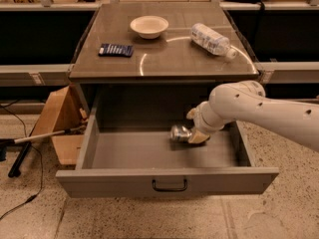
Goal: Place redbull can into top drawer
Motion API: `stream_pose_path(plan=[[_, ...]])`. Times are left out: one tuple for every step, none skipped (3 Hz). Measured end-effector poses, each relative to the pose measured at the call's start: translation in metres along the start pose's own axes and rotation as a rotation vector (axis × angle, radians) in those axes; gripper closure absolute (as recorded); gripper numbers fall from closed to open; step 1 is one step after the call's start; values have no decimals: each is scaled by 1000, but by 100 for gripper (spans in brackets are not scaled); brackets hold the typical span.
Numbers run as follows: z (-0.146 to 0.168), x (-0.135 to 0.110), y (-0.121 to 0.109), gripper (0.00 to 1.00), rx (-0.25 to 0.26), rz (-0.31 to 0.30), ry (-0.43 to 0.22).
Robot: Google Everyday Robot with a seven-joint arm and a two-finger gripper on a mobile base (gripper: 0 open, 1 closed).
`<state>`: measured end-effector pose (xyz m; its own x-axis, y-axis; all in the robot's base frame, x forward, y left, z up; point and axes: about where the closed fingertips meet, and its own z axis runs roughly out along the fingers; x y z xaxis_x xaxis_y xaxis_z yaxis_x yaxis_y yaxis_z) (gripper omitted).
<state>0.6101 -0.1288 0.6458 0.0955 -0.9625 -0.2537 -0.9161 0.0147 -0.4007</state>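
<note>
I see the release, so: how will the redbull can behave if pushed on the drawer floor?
Released by the gripper low inside the top drawer, the redbull can lies sideways, so it would probably roll. Its shiny metal looks slippery, likely stiff too.

One each: gripper [192, 131] in drawer [119, 184], can [179, 133], bowl [149, 26], bottle [212, 39], packet [115, 50]

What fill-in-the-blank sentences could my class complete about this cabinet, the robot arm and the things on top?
The top drawer stands ____. The gripper has released the redbull can ____ the drawer. The water bottle on the cabinet lies on its ____.
Missing words: open; inside; side.
</note>
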Motion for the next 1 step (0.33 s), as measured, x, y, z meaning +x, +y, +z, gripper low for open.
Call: stream_pose_path(plan=[[0,0,0,0,0,0,0]])
